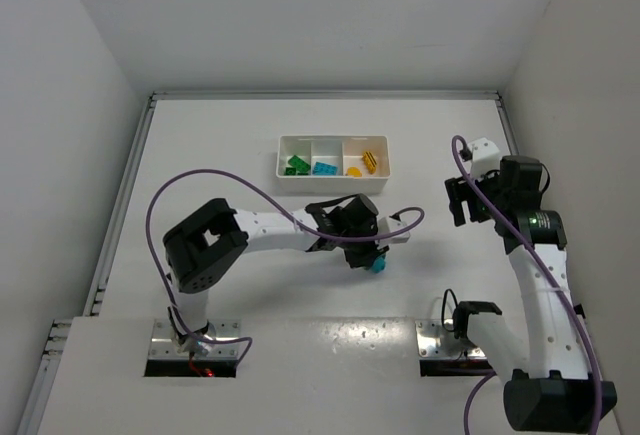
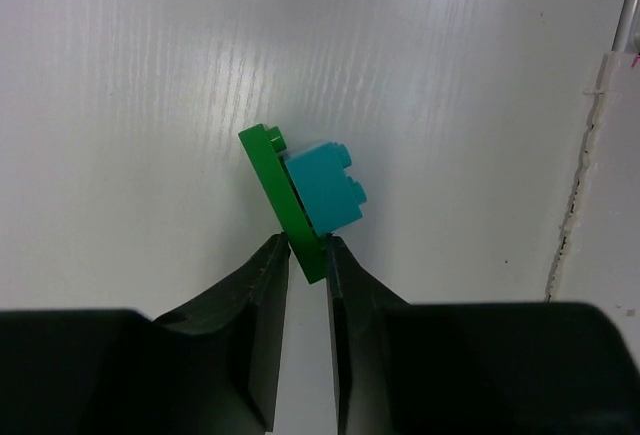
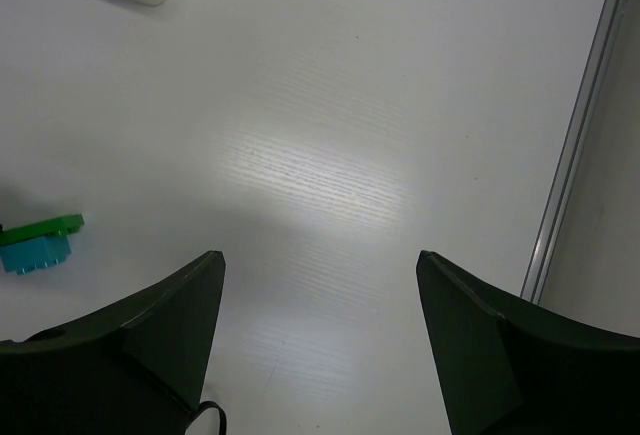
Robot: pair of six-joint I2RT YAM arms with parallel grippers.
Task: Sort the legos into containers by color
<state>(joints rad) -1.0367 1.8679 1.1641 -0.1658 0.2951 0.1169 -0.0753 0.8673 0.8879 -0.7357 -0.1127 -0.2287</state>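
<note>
Top external shows the tray (image 1: 332, 189) on the tabletop's (image 1: 220, 165) far half, midway between the side edges. Near the right edge, the right gripper (image 3: 320, 265) hangs spread and empty. Between the tray and the near edge, the left gripper (image 2: 307, 255) clamps one end of the green plate (image 2: 268, 177), with the cyan brick (image 2: 325, 187) stuck to its face. The clump looks light, stiff and slick. To split it, I would take the brick by its flat sides.

Robotics lab test cell, bare white walls (image 1: 300, 15), white table (image 1: 230, 145), bolted arms (image 1: 270, 230), purple cables (image 1: 205, 174).
</note>
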